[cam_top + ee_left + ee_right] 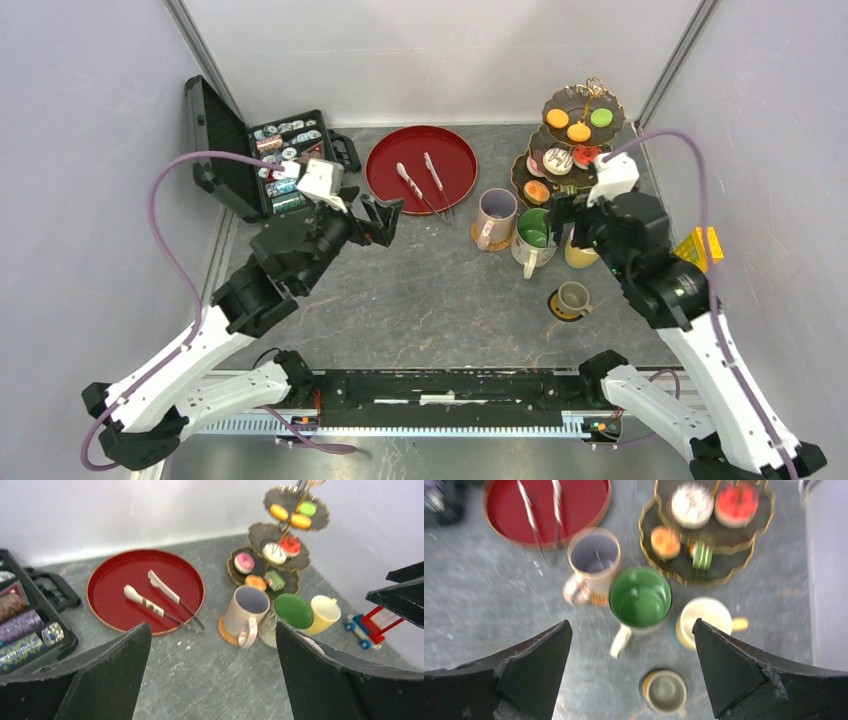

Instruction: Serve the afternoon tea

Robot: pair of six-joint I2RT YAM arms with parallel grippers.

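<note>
Upright, tiered stand [259, 534], axis vertical.

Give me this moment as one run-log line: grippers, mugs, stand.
left gripper: open, empty | right gripper: open, empty, above green-lined mug | toy cakes: on stand | tongs: on red tray

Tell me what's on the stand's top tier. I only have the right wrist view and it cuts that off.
Observer: The stand has two orange cakes and one green cake on its top tier.
Operator: Anything left of the red tray?
Observer: Yes, a black case of small items, lid open, right beside the red tray.
Operator: Left tool?
Observer: The left tool is open and empty, at the tray's near-left edge.
</note>
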